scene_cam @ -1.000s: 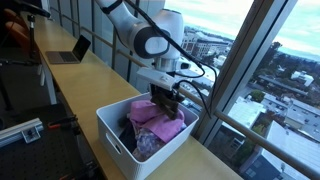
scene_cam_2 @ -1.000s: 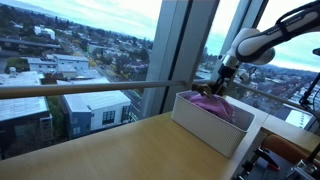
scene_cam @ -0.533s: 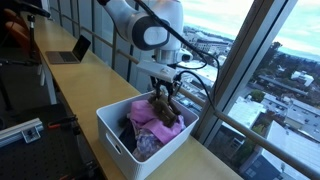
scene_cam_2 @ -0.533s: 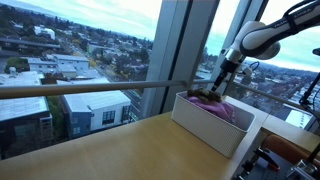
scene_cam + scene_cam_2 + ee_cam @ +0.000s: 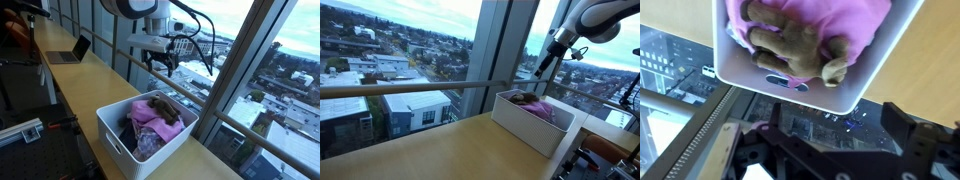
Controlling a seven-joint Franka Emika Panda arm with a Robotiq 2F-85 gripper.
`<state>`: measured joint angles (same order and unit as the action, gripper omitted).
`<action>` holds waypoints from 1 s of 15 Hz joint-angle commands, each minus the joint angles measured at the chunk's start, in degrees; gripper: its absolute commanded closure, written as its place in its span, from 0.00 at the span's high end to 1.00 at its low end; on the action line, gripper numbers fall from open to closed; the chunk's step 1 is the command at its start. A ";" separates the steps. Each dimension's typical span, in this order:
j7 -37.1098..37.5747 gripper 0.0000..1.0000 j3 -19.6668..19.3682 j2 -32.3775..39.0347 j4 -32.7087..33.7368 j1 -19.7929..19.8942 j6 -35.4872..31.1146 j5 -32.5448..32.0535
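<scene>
Evidently the claw (image 5: 163, 67) has let go. A second ago it was down inside the white bin (image 5: 112, 132), clenched on the brown plush toy (image 5: 163, 108). Now I find it raised well clear above the bin, jaws spread wide and nothing between them. The wrist view confirms this: both fingers stand apart at the bottom of the picture with only the street below showing in the gap.

The plush toy now lies inside the bin, on top of the pink cloth (image 5: 148, 124), towards the window side. From the wrist view the toy (image 5: 790, 45) rests within the bin's rim (image 5: 790, 95), limbs sprawled, with no part overhanging that I can see. I judge it delivered and resting under its own weight. The bin itself has not shifted on the worktop (image 5: 85, 85) across the three moments.

Limits of inspection:
- The wrist view cuts off the far part of the bin, so I cannot check the whole toy.
- Dark fabric (image 5: 128, 136) beneath the pink cloth is too murky to identify.
- In an exterior view the claw (image 5: 542, 68) is small and set against the bright window, so its fingers cannot be made out there. The toy (image 5: 520, 98) shows only as a dark lump above the bin's wall.
- A laptop (image 5: 70, 50) sits further along the worktop, well apart.
</scene>
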<state>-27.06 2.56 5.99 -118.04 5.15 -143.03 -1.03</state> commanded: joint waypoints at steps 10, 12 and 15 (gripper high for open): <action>1.34 1.00 2.57 -0.80 -4.51 -6.82 0.13 6.73; 2.01 1.00 2.58 -0.74 -3.76 -6.92 0.24 6.70; 2.13 1.00 2.58 -0.71 -3.57 -6.92 0.25 6.70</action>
<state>-25.10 5.24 5.28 -121.71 -1.62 -142.91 5.76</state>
